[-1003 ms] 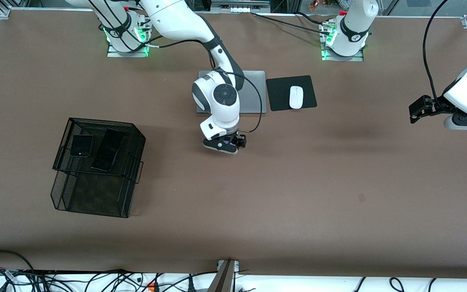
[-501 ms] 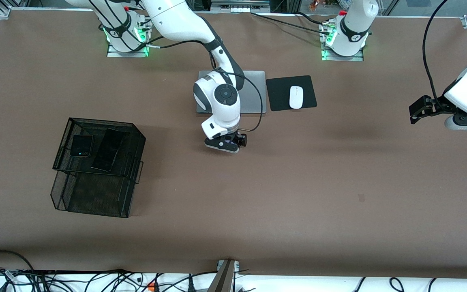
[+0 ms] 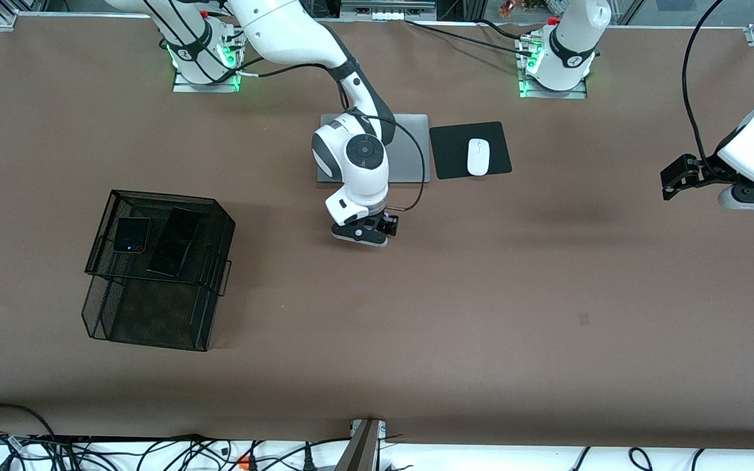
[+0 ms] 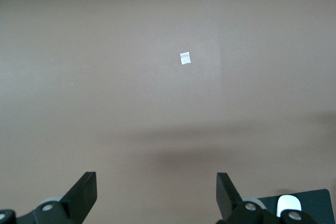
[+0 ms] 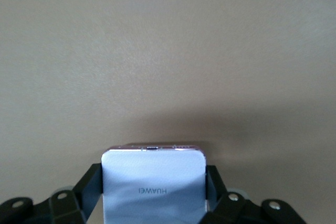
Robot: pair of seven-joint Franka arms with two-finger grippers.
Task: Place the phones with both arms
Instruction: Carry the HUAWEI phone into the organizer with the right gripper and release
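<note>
The pale lilac-white flip phone (image 5: 152, 174) lies flat on the brown table with my right gripper (image 5: 153, 184) down over it, a finger pressed against each side. In the front view that right gripper (image 3: 360, 234) sits low at the table's middle, nearer the camera than the laptop, and hides the phone. The small black flip phone (image 3: 132, 234) and the long black slab phone (image 3: 174, 241) lie on the top tier of a black wire rack (image 3: 154, 320). My left gripper (image 3: 671, 182) waits open and holds nothing, up over the left arm's end of the table; its fingers (image 4: 84, 195) stand wide apart.
A grey laptop (image 3: 410, 147) lies closed beneath the right arm. Beside it a white mouse (image 3: 478, 157) rests on a black pad (image 3: 501, 134). A small white scrap (image 4: 185, 58) lies on the table under the left wrist. Cables run along the table's near edge.
The right gripper's fingers have closed in onto the pale flip phone, and the hand has shifted slightly. The left arm has not moved.
</note>
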